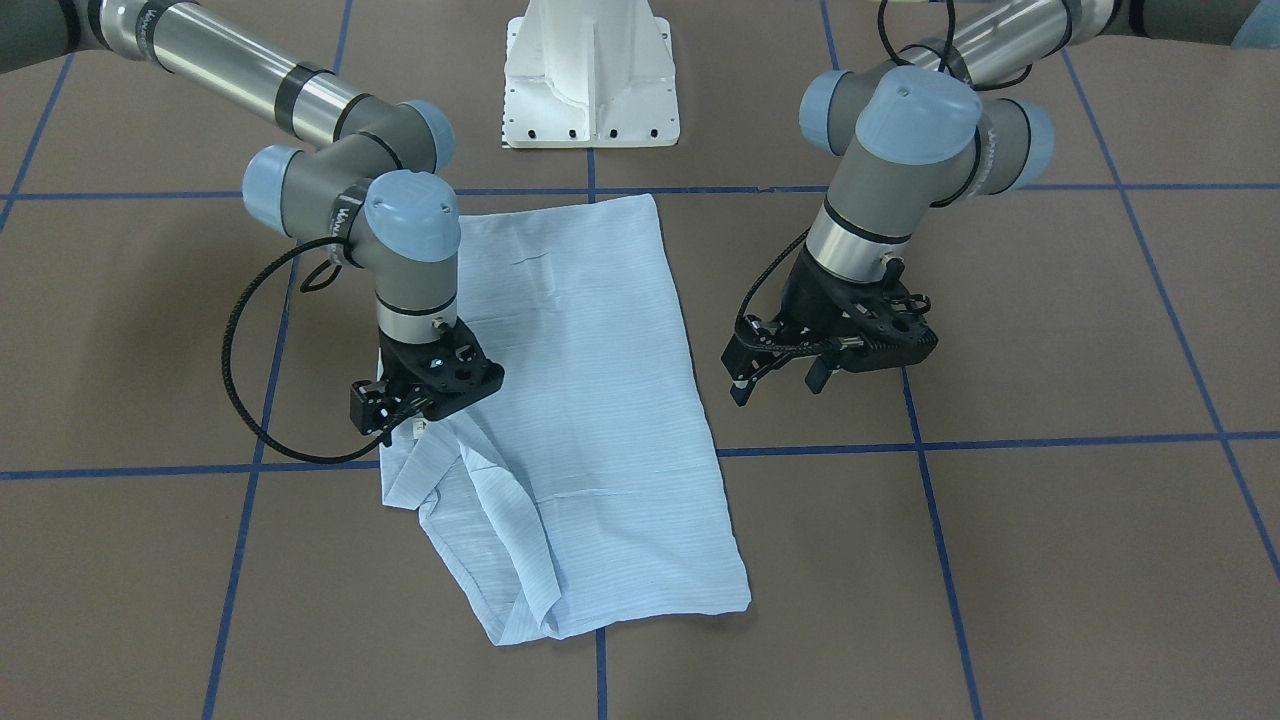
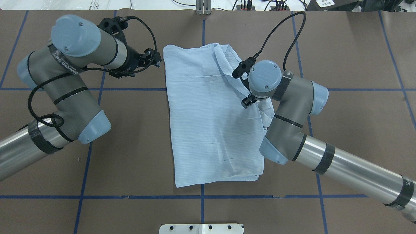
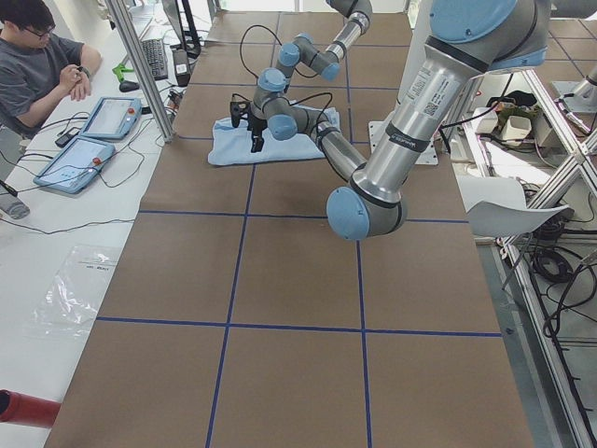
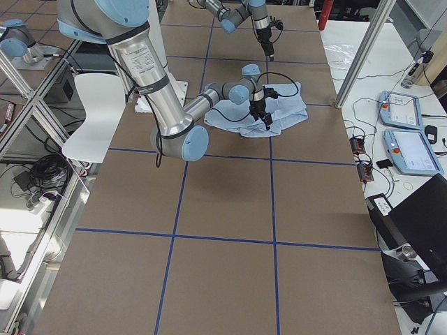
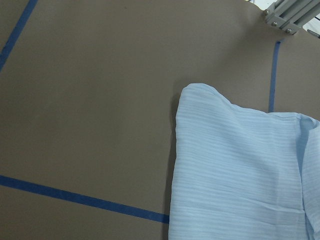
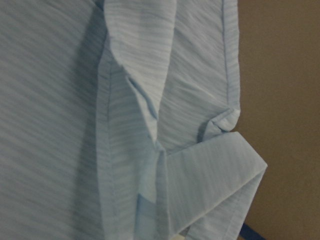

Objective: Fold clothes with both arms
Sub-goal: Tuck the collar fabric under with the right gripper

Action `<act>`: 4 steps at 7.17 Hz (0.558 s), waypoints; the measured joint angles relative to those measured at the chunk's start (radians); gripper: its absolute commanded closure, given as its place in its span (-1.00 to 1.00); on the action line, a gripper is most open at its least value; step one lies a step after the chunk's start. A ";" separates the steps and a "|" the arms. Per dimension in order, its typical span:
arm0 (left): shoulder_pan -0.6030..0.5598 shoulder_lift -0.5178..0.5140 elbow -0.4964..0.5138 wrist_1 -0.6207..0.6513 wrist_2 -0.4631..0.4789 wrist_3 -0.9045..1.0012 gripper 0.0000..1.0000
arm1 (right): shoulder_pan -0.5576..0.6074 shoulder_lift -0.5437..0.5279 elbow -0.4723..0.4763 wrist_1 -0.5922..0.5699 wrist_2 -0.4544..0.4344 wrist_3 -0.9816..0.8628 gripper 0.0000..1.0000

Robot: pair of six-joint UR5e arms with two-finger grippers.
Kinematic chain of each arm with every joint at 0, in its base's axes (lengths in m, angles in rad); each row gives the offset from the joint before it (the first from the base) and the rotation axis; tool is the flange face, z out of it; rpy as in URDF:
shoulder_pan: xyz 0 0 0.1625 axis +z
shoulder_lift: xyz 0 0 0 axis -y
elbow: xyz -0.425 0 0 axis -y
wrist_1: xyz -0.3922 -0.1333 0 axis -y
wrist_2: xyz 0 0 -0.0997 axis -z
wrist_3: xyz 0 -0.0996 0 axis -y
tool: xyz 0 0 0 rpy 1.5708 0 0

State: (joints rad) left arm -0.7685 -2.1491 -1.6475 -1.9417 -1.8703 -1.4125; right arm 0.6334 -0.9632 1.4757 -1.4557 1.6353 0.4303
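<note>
White lettering runs round a black band [image 2: 66, 66] on the left arm [image 2: 61, 97], and a like band sits on the right arm [image 1: 330, 180], but neither can be read whole. A small white label [image 1: 420, 425] shows at the shirt's edge just beside the right gripper [image 1: 385, 415]; its print is too small to make out. The shirt [image 2: 211, 113] is thin, pale blue with fine stripes, and is folded into a long rectangle lying flat near the middle of the brown worktop [image 2: 130, 146], its long sides running from the robot's edge toward the far edge and crossing the blue tape lines [image 2: 97, 197]. The side nearer the left arm is smooth and straight. The side nearer the right arm is bunched into loose overlapping folds, with a seamed, pointed flap [image 6: 220, 170] sticking out over the bare worktop. The right gripper points down at that rumpled edge, touching or nearly touching the cloth; whether it has hold of the cloth cannot be told. The left gripper [image 1: 778, 382] hangs over bare worktop just beside the smooth long side, its fingers [image 1: 740, 385] spread and holding nothing. A white pedestal [image 1: 590, 80] stands at the robot's edge.
</note>
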 measured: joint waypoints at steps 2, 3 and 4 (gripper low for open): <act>0.000 -0.003 -0.001 0.001 0.000 -0.002 -1.00 | 0.084 -0.031 0.004 0.000 0.059 -0.072 -1.00; 0.000 -0.003 -0.002 0.001 0.000 -0.002 -1.00 | 0.115 -0.036 0.018 0.000 0.105 -0.087 -1.00; 0.003 -0.003 -0.005 0.001 -0.001 -0.002 -1.00 | 0.130 -0.045 0.041 -0.001 0.140 -0.090 -1.00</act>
State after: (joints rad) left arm -0.7658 -2.1521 -1.6527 -1.9408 -1.8709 -1.4147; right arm 0.7634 -1.0079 1.5171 -1.4567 1.7749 0.3404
